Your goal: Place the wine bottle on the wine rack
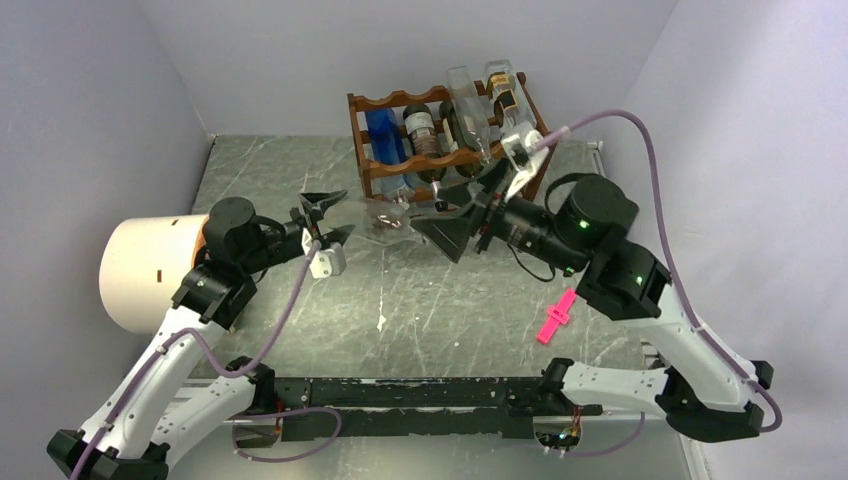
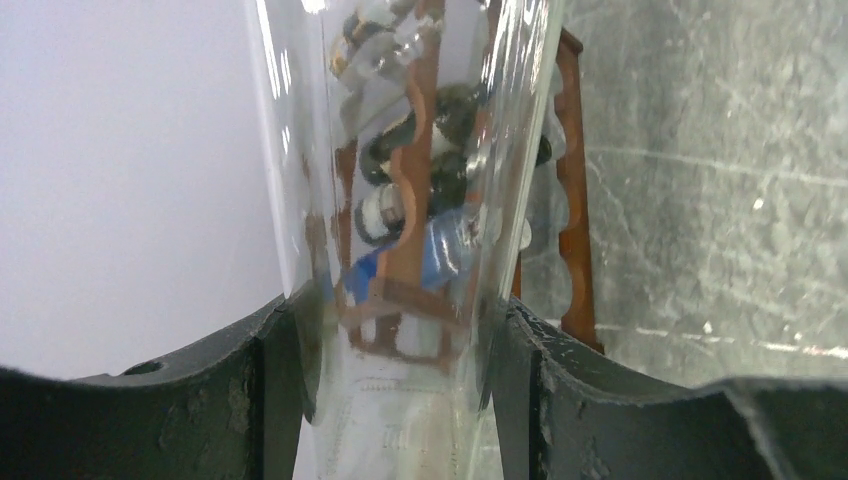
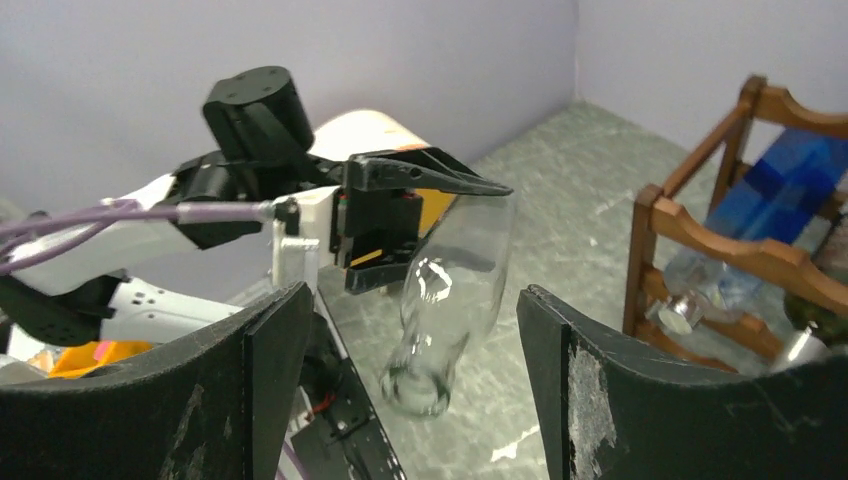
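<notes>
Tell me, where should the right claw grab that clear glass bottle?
The free lower part of the clear glass bottle, below the left gripper clamping its upper end. Come straight in with the right gripper: that end points at it.

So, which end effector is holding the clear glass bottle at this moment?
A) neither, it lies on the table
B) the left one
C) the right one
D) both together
B: the left end effector has its fingers pressed on both sides of the clear glass bottle, while the right end effector stands open with gaps around it.
</notes>
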Robot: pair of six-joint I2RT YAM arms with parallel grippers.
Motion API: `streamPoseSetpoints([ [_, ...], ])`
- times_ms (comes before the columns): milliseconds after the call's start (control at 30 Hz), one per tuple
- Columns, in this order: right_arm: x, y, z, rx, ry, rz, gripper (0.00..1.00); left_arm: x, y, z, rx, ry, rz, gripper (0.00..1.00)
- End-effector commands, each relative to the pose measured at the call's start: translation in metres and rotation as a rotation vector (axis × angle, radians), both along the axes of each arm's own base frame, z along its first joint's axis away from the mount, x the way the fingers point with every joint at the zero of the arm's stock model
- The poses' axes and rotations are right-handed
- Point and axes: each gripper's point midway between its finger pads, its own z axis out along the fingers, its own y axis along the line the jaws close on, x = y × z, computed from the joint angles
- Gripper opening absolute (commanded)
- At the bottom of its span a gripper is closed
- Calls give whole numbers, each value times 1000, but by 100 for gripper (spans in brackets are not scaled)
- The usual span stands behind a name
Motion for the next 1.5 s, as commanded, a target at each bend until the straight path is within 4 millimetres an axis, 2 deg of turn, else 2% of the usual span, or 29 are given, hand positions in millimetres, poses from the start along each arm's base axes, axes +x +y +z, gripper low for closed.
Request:
streamPoseSetpoints([
  [0,23,4,-43,-209,140,-97,79,5,6,17,74,-250,15,7],
  [100,40,8,-55,-303,187,-161,79,5,6,9,101,-302,21,7],
  [167,46,18,-65,-351,205,-157,79,3,5,6,115,-338,18,7],
  [333,49,41,-96,-443,243,-88,79,5,8,-1,168,-394,35,7],
  [433,48,55,-119,-487,275,-43,79,4,10,-4,183,-416,43,7],
  [700,43,80,-159,-532,342,62,79,4,13,-8,205,-435,59,7],
  [900,38,90,-185,-573,403,107,79,4,13,-11,215,-429,55,7],
  [1033,39,91,-193,-585,420,106,77,7,14,-11,227,-427,70,7],
  [1133,40,91,-197,-593,426,98,68,9,16,-13,233,-413,81,7],
  [1233,43,89,-202,-610,435,76,51,11,17,-13,233,-376,89,7],
  [1333,45,87,-205,-624,439,59,29,13,18,-15,241,-364,98,7],
  [1467,50,83,-205,-633,431,26,16,13,19,-14,231,-357,102,8],
])
